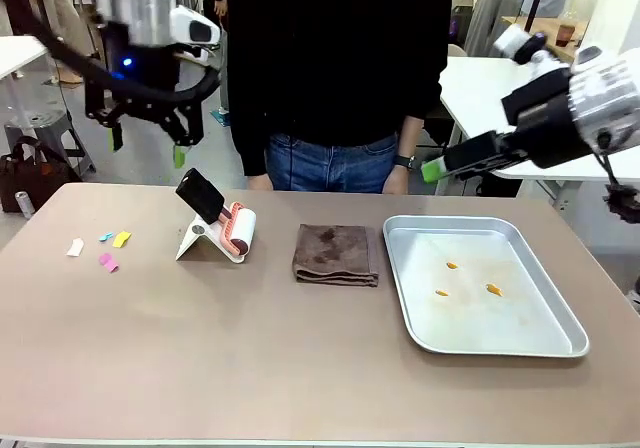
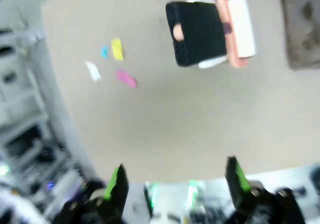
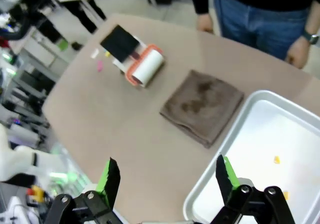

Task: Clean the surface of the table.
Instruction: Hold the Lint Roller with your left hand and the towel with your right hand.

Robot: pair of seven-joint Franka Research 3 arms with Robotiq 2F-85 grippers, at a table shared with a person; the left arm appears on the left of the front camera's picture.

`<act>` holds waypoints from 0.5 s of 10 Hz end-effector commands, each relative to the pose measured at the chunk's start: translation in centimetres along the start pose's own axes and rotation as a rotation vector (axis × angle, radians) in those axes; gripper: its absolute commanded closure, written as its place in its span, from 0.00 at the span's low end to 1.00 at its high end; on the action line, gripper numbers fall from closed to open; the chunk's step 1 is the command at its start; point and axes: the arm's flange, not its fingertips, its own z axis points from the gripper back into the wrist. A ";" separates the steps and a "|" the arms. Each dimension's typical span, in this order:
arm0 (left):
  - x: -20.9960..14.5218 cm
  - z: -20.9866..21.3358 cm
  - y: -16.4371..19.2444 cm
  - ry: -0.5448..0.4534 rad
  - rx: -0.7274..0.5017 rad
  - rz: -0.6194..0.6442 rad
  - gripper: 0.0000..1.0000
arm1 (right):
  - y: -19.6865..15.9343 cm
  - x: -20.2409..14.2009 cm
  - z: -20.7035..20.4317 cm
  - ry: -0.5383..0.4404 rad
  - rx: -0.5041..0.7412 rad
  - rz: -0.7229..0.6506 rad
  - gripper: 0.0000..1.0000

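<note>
The taupe table (image 1: 250,358) carries small paper scraps (image 1: 108,249) near its left end, coloured yellow, blue, white and pink (image 2: 126,78). A lint roller (image 1: 220,226) with a black handle leans on a white stand. My left gripper (image 1: 148,146) hangs open high above the table's far left; its fingers (image 2: 117,181) are apart with nothing between them. My right gripper (image 1: 440,166) hovers open above the far right, over the tray's back edge. From the right wrist, the right gripper (image 3: 167,176) looks down on the table (image 3: 110,114) and the roller (image 3: 137,59).
A folded brown cloth (image 1: 336,255) lies mid-table. A silver metal tray (image 1: 560,338) at the right holds a few orange scraps (image 1: 492,289). A person in black stands at the far edge, hands (image 3: 205,21) hanging near it. White tables stand behind.
</note>
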 end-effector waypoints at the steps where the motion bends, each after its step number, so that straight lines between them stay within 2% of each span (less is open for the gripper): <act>1: 6.2 3.3 -1.1 0.076 -0.114 0.028 0.00 | -3.7 -22.7 -0.2 -0.098 0.115 -0.078 0.00; 2: 0.0 0.0 0.0 0.000 0.000 0.000 0.00 | -4.6 -23.6 -0.6 -0.079 0.070 -0.161 0.00; 3: 0.0 0.0 0.0 0.000 0.000 0.000 0.00 | -1.3 -0.3 0.2 -0.042 0.057 -0.055 0.00; 5: 0.0 0.0 0.0 0.000 0.000 0.000 0.00 | -1.3 -0.3 0.2 -0.042 0.057 -0.055 0.00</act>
